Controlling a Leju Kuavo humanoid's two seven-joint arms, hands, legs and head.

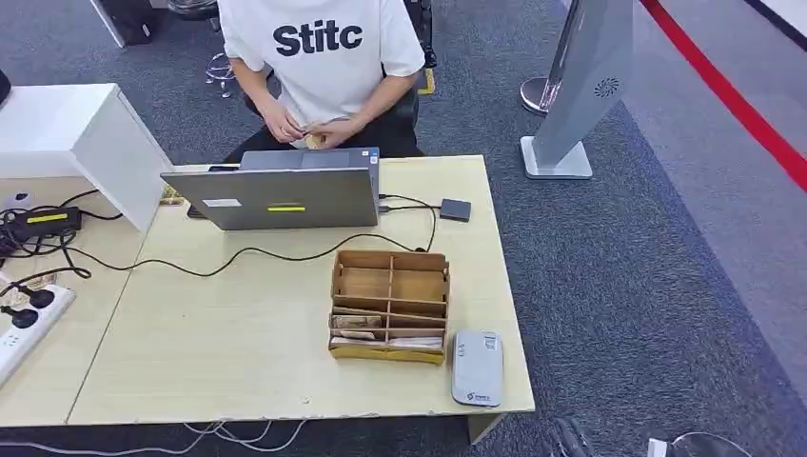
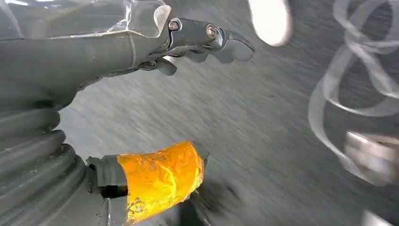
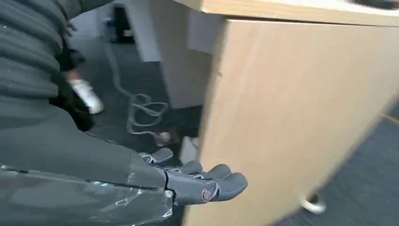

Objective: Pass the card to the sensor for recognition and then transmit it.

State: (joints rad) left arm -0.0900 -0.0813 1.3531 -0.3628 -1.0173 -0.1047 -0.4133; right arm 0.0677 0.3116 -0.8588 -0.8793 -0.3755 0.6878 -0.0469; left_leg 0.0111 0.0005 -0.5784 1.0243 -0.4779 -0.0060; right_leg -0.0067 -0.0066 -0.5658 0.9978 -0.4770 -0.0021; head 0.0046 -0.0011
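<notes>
A light wooden table [image 1: 238, 352] stands on grey carpet. Near its front edge sits a brown cardboard organizer [image 1: 389, 306] divided into compartments; its two back compartments look bare, while the front slots hold flat cards [image 1: 357, 323] lying on their sides. Just beside the organizer's front right corner lies a pale grey card sensor [image 1: 477, 367], flat on the table. Farther back is a grey laptop [image 1: 276, 195] with its lid raised, cables running from it to a small dark box [image 1: 455, 209]. Behind the laptop sits a person [image 1: 324, 71] in a white shirt, both hands together at the table's far edge.

The left hand [image 2: 141, 56] hangs over blurred grey carpet, its dark fingers [image 2: 226, 42] extended and apart from an orange-taped thumb [image 2: 160, 179]; nothing lies between them, so the hand is released.

The right hand [image 3: 188, 181] hangs just beside the table's pale wooden side panel [image 3: 301, 117], below the tabletop. Its fingers [image 3: 221, 181] reach outward, loose and spread, grasping nothing. The cards and sensor are well apart from both hands' fingers, up on the tabletop.
</notes>
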